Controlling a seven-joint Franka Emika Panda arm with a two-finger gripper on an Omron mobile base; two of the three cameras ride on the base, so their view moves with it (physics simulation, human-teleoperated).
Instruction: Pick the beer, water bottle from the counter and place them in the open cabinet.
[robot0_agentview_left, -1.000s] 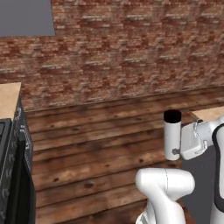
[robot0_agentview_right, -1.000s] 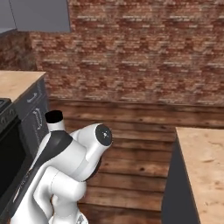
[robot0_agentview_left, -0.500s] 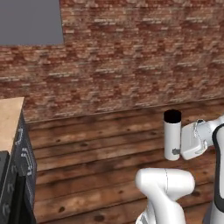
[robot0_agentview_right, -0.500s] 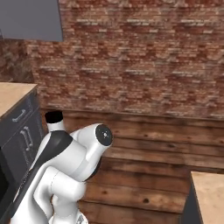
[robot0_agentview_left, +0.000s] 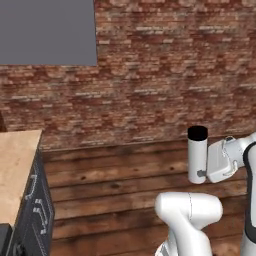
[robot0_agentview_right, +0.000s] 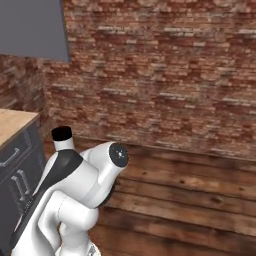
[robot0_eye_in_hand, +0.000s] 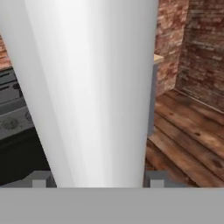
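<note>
Water bottle (robot0_agentview_left: 197, 155) sits pinched upright in our gripper (robot0_agentview_left: 202, 174) as the base swings, desk (robot0_agentview_left: 15, 170) sliding right, grey cabinet (robot0_agentview_left: 47, 32) growing overhead: delivery underway.

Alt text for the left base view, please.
The robot's gripper holds a silver-grey cylindrical water bottle with a black cap upright, above a wooden plank floor. A red brick wall stands behind, a tan counter at left.

Base views flank arm, share brick wall (robot0_agentview_left: 165, 75); hand view close
</note>
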